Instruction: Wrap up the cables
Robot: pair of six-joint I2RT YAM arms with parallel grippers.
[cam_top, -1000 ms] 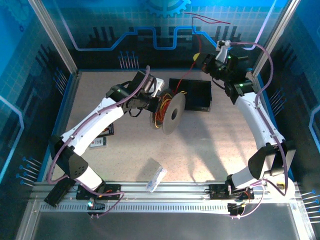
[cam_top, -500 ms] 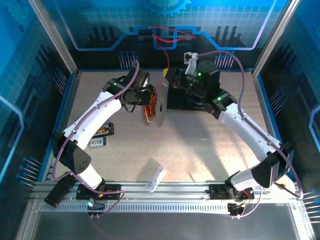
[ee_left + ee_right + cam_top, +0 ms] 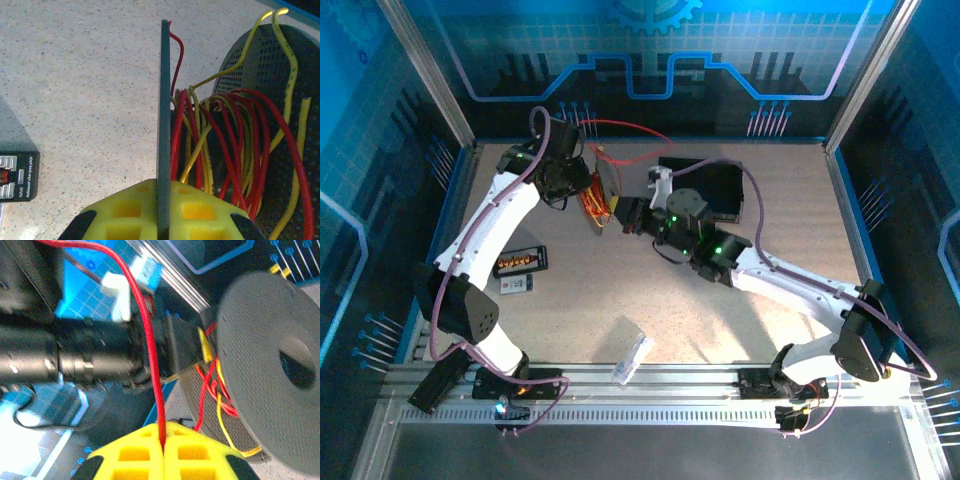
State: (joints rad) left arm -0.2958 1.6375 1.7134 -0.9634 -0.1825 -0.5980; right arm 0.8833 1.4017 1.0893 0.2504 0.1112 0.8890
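Spool (image 3: pixel 608 190) with cables (image 3: pixel 590 203), mid-wrap, upper left of centre in the top view.
We logged the left hand (image 3: pixel 162 220) clenched on the spool's flange edge, apparently to steady it for winding, red and yellow turns lying on its core; the right hand (image 3: pixel 163 452) pinched one red cable (image 3: pixel 145 335), which we judged was fed taut. Speckled beige bench (image 3: pixel 620 290); blue-panelled enclosure (image 3: pixel 520 50).

In the left wrist view the black perforated round spool (image 3: pixel 262 70) runs off the right edge, and the left gripper (image 3: pixel 163 205) clamping its thin flange is cut by the bottom edge. In the right wrist view the spool is blurred, and the thin red cable (image 3: pixel 150 345) pinched in the right gripper (image 3: pixel 163 442) exits the top edge.
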